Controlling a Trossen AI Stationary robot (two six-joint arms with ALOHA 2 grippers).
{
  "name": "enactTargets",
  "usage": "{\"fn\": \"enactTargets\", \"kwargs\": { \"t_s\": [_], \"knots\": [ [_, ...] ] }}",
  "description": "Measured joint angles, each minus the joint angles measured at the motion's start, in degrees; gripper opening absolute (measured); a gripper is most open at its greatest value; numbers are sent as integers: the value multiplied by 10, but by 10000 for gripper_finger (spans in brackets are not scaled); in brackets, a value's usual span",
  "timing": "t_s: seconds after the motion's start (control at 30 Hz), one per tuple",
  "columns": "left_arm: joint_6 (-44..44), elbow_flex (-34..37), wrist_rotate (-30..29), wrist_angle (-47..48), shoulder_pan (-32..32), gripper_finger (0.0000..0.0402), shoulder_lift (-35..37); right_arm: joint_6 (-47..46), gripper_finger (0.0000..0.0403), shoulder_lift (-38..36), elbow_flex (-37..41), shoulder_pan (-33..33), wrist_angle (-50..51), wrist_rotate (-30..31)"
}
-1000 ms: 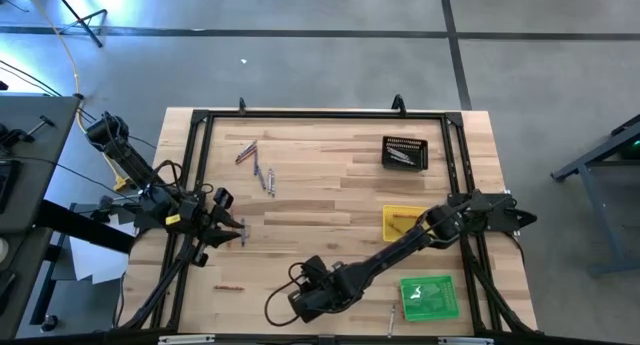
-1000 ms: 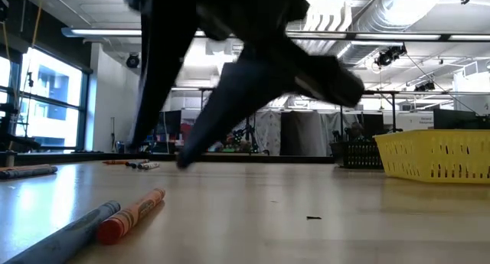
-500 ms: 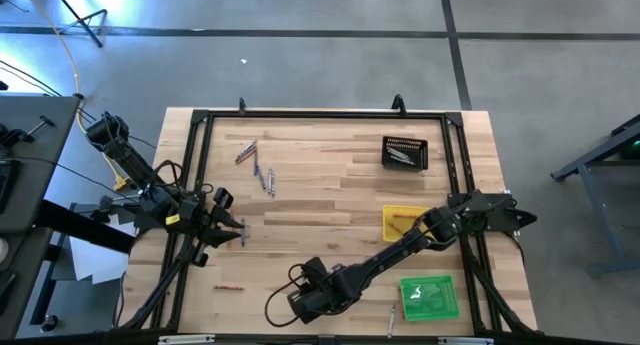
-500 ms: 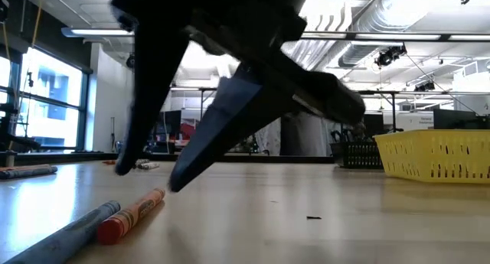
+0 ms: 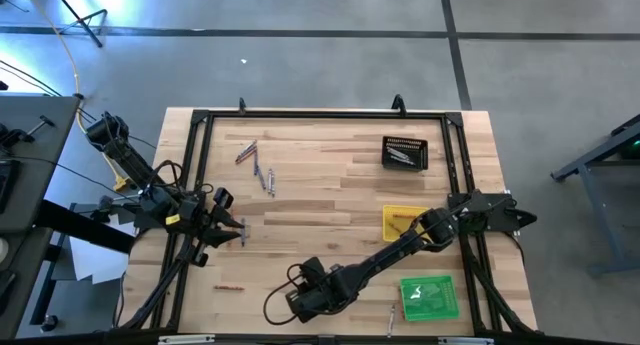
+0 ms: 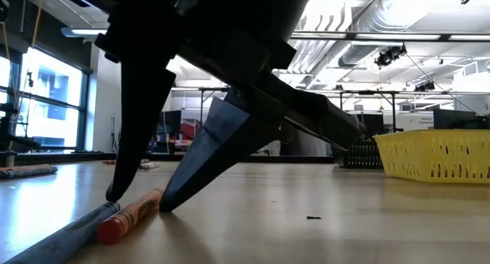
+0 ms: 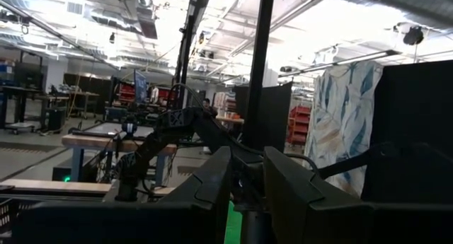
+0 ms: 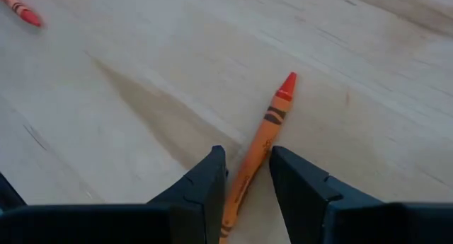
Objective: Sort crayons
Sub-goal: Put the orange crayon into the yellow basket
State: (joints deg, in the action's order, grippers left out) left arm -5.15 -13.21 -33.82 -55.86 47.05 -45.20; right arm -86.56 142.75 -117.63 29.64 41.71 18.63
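An orange crayon (image 8: 260, 148) lies flat on the wooden table near its front edge, beside a grey crayon (image 6: 69, 233). My right gripper (image 8: 248, 175) is open and points steeply down at it. One finger (image 6: 126, 164) stands on each side of the orange crayon (image 6: 132, 215), with the tips down at the table top. I cannot tell whether they touch it. More crayons (image 5: 255, 165) lie at the far left, and a red one (image 5: 228, 287) lies at the near left. My left gripper (image 5: 235, 231) waits at the table's left edge, held above the table.
A black tray (image 5: 404, 153) stands at the far right, a yellow tray (image 5: 402, 220) at the mid right and a green tray (image 5: 430, 297) at the near right. A grey crayon (image 5: 392, 320) lies beside the green one. A black frame (image 5: 320, 113) runs round the table.
My right gripper has come down toward the table and a little toward its near edge. Its open fingers now reach the table top on either side of the orange crayon. The crayons have stayed where they were.
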Motion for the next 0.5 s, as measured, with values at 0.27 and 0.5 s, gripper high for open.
{"fn": "enactTargets", "kwargs": {
  "t_s": [0.27,0.5],
  "knots": [
    [0,0,-1,0,0,74,0,-5,80,4,0,-1,37,-9],
    [0,0,-1,1,0,74,0,14,30,2,0,-2,58,-31]
  ]
}}
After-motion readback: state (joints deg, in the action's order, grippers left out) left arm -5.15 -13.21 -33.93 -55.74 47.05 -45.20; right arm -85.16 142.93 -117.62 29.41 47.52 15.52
